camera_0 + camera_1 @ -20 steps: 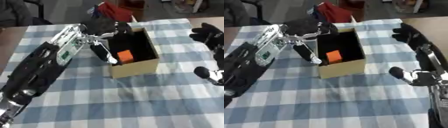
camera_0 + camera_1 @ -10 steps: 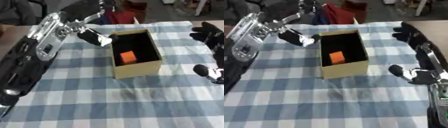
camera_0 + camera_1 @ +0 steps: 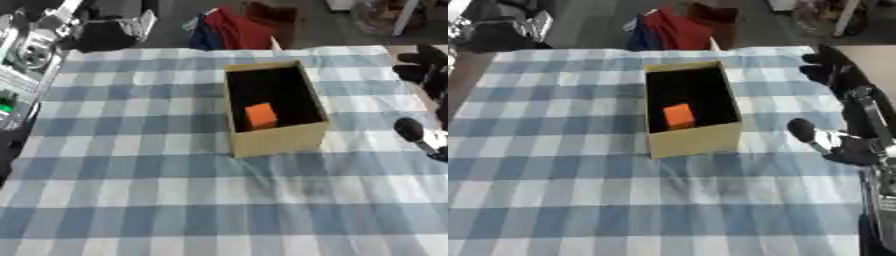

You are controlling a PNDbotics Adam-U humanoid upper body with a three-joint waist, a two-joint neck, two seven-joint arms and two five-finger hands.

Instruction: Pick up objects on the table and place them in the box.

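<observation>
A table covered with a blue-and-white checked cloth (image 3: pixel 140 200) fills most of both views. An open cardboard box (image 3: pixel 278 141) stands upright on it, a little right of the middle and toward the far edge. Inside, on the box's floor, lies a small orange block (image 3: pixel 260 115).

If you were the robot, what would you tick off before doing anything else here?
1. Orange block inside the box: ok.
2. Box upright on the checked tablecloth, opening facing up: ok.
3. Left arm out of the space above the box, at the view's left edge: ok; its hand: cannot tell.
4. Right hand beside the box, not touching it: ok.
5. Another object on the cloth to pick up: not ok, none shows.
</observation>
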